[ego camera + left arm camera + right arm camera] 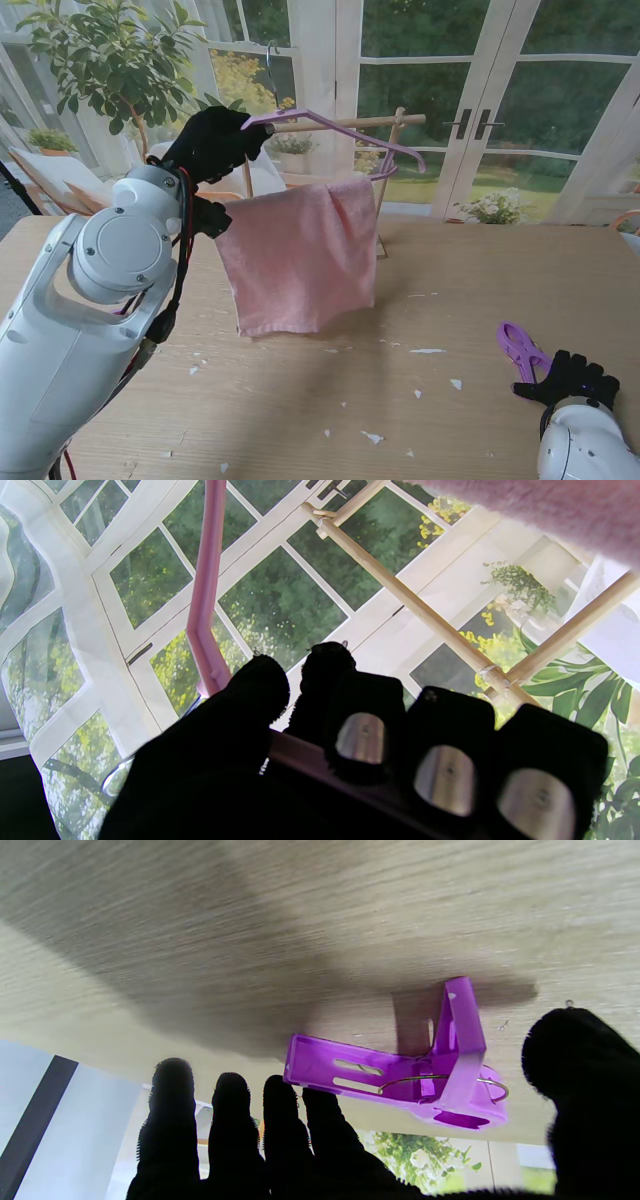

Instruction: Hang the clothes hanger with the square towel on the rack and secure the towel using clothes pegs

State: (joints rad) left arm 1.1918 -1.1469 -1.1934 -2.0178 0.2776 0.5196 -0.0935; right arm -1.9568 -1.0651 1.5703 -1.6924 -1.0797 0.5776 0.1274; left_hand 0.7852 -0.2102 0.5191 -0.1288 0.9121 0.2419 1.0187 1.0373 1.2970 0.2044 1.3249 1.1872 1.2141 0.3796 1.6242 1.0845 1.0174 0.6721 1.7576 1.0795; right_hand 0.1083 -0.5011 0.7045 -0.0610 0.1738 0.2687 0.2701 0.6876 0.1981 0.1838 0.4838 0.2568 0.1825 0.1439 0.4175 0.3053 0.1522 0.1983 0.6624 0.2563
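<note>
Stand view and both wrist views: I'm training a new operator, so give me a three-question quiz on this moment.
1. True or false: the left hand is shut on the pink hanger.
2. What drapes over the hanger? A) pink towel B) blue shirt C) nothing
3. Fill in: the purple clothes peg lies on the ____, at the right hand fingertips.

Key: 1 true. 2 A, the pink towel. 3 table; the hand has not closed on the peg.

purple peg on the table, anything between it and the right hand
Nothing visible. The purple peg lies on bare table just ahead of the right hand, whose fingers are spread open at its edge.
</note>
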